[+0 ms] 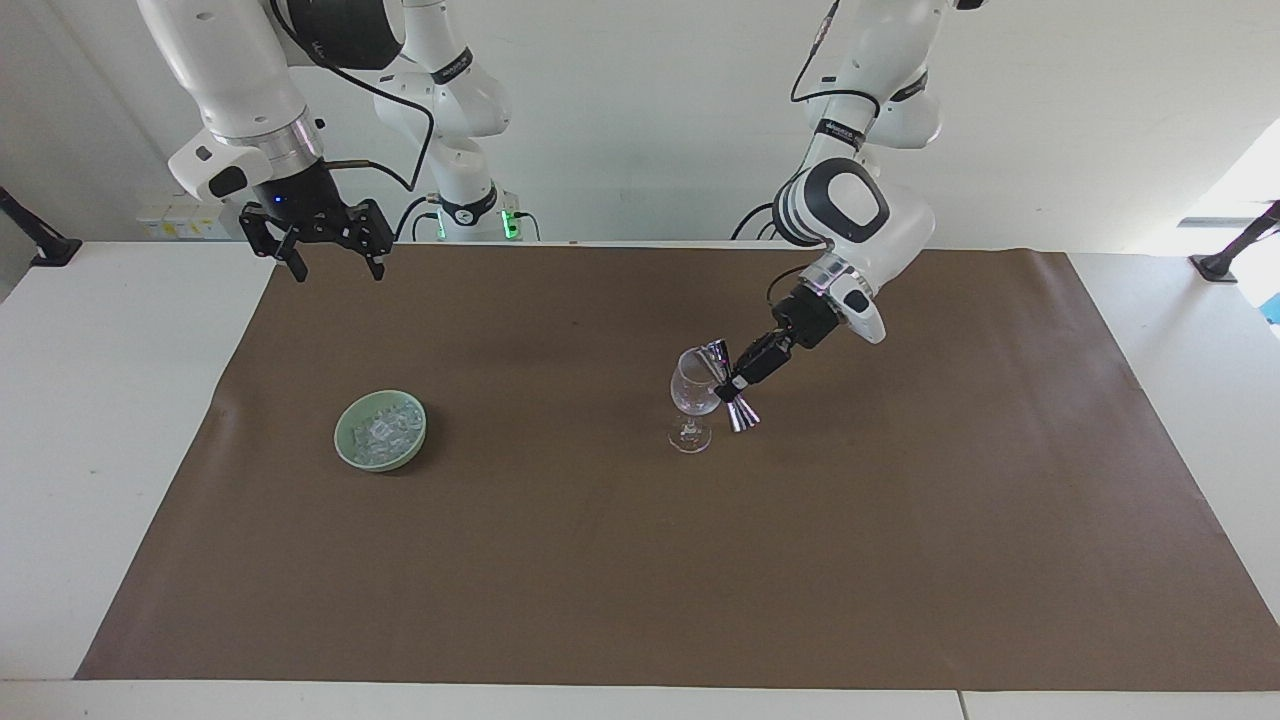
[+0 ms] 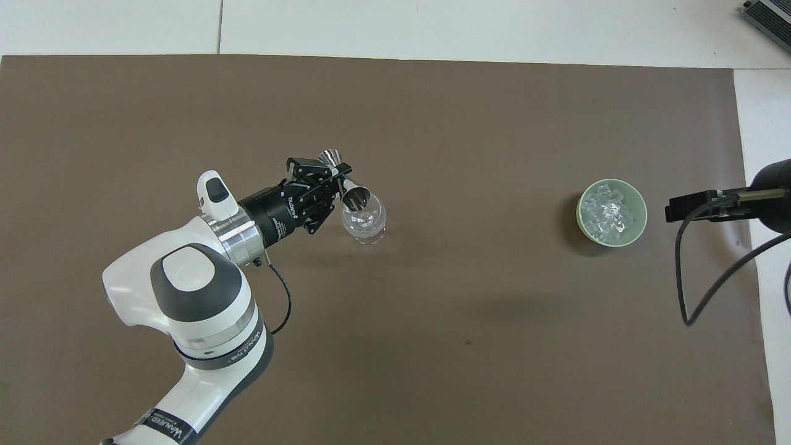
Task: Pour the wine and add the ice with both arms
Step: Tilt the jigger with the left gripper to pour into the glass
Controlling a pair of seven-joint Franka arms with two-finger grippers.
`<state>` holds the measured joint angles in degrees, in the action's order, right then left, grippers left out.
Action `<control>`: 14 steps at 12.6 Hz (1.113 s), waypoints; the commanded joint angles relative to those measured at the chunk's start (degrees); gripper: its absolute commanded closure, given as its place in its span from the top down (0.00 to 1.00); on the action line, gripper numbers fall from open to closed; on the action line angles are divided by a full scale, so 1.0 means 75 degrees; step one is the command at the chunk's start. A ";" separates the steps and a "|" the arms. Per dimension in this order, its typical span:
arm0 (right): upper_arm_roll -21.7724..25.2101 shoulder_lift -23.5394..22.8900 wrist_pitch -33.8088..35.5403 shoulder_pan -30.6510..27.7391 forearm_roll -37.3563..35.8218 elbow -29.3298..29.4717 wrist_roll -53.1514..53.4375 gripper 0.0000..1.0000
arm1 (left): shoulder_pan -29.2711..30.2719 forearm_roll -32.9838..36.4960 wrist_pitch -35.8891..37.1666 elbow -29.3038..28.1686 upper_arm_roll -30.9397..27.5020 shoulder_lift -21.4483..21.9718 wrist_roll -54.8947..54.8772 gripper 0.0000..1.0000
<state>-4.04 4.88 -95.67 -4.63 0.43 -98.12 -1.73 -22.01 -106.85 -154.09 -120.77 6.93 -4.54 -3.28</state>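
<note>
ice (image 1: 383, 430): heap of clear chunks, sat in pale green bowl (image 1: 347, 448), well apart from wine glass, toward right arm's end of the mat
wine glass (image 1: 693, 398): upright on brown mat (image 1: 640, 560), clear, stem and foot visible; contents hard to tell
jigger (image 1: 729, 385): steel double cone, tilted steeply, one mouth resting at the wine glass rim, other cone hanging beside the bowl of the glass
left gripper (image 1: 740, 381): clenched on jigger at its waist, just beside wine glass on the side of the left arm's base
left arm (image 1: 850, 215): reached down over mat toward wine glass
right gripper (image 1: 328, 246): fingers spread apart, nothing in them, up in the air over mat edge, well apart from wine glass
right arm (image 1: 245, 90): waited
overhead check: jigger (image 2: 349, 191) mouth overlapped glass (image 2: 364, 222) rim; bowl (image 2: 640, 227) with ice (image 2: 609, 211) well apart from glass
</note>
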 commanded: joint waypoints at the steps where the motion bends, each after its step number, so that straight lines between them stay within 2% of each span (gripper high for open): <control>1: 0.0000 0.0182 0.0029 -0.0050 0.0118 -0.0171 -0.0215 1.00 | 0.0040 0.0126 0.0190 -0.0245 -0.0022 0.0242 -0.0311 0.00; 14: 0.0000 0.0182 0.0029 -0.0050 0.0118 -0.0171 -0.0215 1.00 | 0.0017 0.0173 0.0025 -0.0104 -0.0022 0.0149 -0.1425 0.00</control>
<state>-4.04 4.88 -95.67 -4.63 0.43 -98.12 -1.73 -22.01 -106.36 -154.12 -121.01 6.90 -4.54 -12.93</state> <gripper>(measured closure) 0.000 0.784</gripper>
